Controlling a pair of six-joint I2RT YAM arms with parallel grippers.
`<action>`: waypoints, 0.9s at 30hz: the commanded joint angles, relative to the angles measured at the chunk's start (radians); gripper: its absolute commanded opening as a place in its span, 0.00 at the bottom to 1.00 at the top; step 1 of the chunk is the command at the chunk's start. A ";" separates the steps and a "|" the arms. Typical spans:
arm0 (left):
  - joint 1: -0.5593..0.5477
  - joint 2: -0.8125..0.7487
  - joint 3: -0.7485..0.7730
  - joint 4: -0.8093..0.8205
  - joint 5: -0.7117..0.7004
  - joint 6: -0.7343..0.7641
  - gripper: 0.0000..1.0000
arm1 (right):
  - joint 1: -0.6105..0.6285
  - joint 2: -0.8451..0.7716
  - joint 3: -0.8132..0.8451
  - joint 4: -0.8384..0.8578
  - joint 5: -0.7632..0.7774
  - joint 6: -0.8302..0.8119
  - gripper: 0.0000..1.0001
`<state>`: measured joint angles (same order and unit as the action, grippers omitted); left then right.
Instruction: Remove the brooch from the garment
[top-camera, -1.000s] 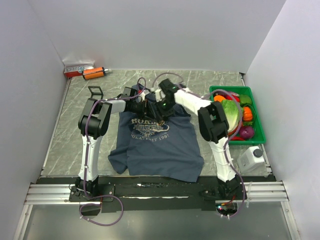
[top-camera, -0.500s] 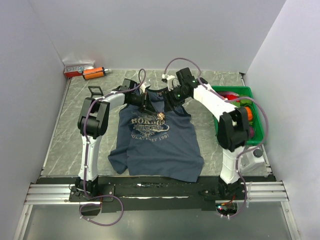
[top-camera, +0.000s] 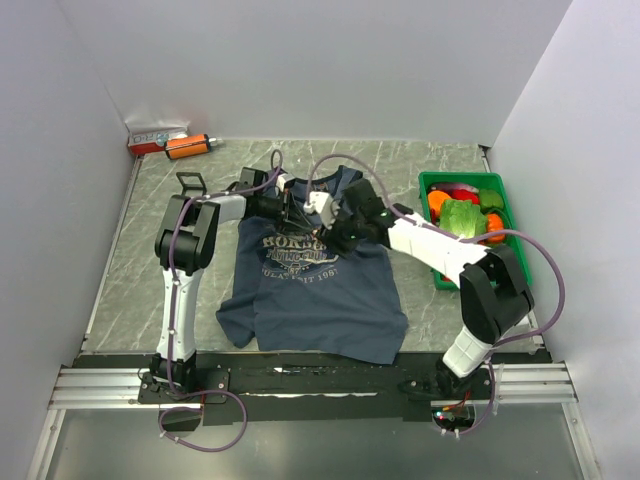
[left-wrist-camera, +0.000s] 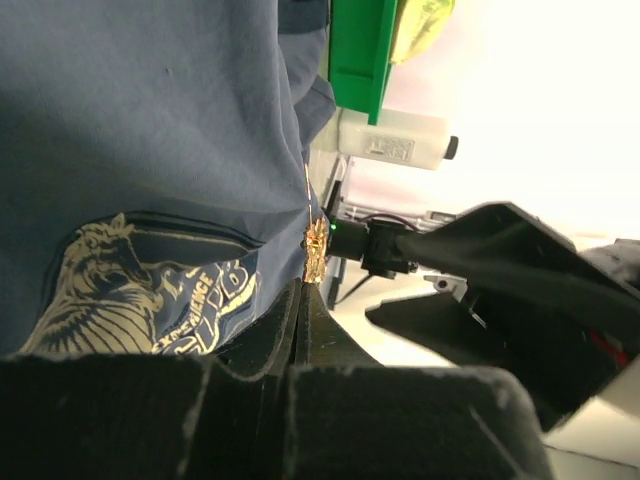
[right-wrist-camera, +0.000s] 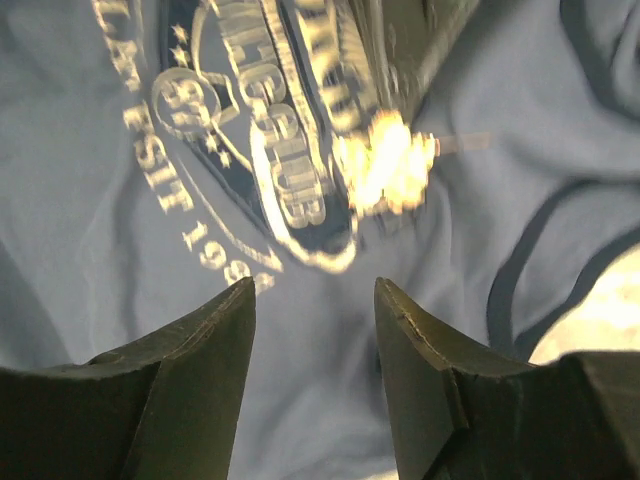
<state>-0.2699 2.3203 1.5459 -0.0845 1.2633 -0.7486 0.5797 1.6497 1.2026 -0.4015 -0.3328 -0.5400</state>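
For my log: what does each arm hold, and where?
The left gripper, jaws shut, holds the brooch above the tank top; right gripper, jaws open, holds nothing.

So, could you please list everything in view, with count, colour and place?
garment: one, navy with pale print, spread mid-table
brooch: one, gold, in the left hand's tips, above the garment
tray: one, green, table's right side
toy vegetables: several, green, orange, red, in the tray
cylinder: one, orange, far left corner
carton: one, red and white, beside the cylinder
small black object: one, black, left of the garment's top
white box: one, white with black knob, beside the tray
table: one, grey marble, under everything
left hand: one, black, shut, tips at the brooch
right hand: one, black, open, above the print near the brooch
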 joint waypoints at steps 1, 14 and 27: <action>-0.005 -0.030 -0.012 0.028 0.061 -0.028 0.01 | 0.029 -0.016 0.021 0.147 0.084 -0.046 0.58; 0.001 -0.226 -0.052 -0.457 -0.208 0.460 0.01 | -0.037 0.045 0.124 0.093 0.136 0.166 0.58; 0.040 -0.289 0.081 -0.707 -0.308 0.735 0.01 | -0.171 -0.021 0.231 -0.046 -0.037 0.311 0.61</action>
<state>-0.2619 2.0598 1.5139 -0.6884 0.9604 -0.1371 0.4961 1.6337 1.3083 -0.3740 -0.2478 -0.3321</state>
